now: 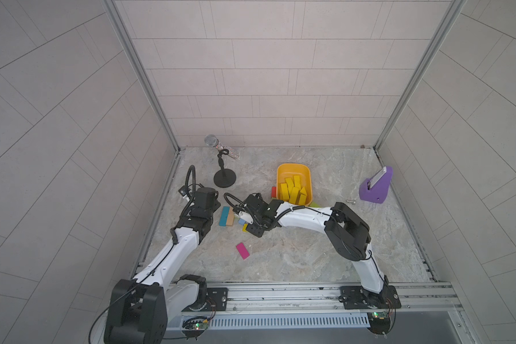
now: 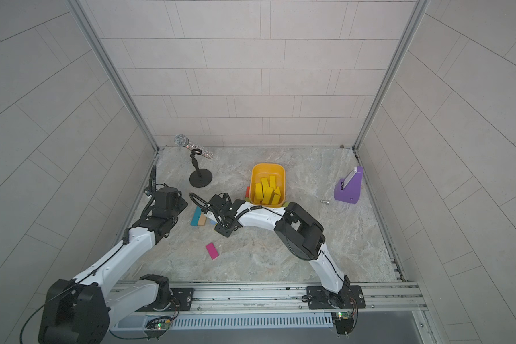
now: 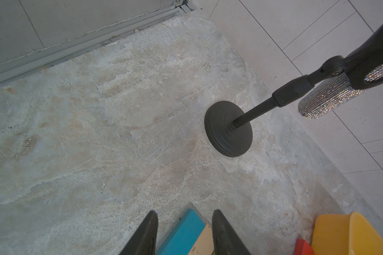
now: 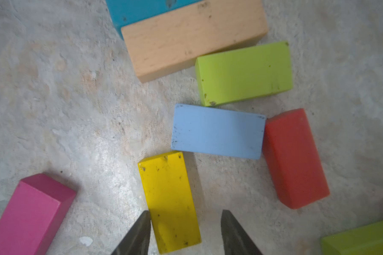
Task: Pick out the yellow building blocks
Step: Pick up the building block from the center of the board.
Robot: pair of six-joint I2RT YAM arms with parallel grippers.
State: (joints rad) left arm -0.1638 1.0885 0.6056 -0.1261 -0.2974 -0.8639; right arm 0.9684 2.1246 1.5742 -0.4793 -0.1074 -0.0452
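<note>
- yellow block point(image 1: 245, 227): only a sliver shows in a top view, rest under right arm point(image 1: 303, 219).
- pink block point(image 4: 29, 216), teal block point(image 4: 142, 10), lime-green block point(image 4: 360, 240): cut by right wrist frame edges.
- orange-yellow tub point(image 3: 349, 234): cut off in left wrist view.
- small metal piece point(image 1: 349, 202): too small to identify.

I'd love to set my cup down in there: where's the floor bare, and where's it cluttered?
Bare: the stretch from the pink block to the front rail, and between the tub and the purple stand, save a small bolt. Crowded: the blocks around the right gripper.
</note>
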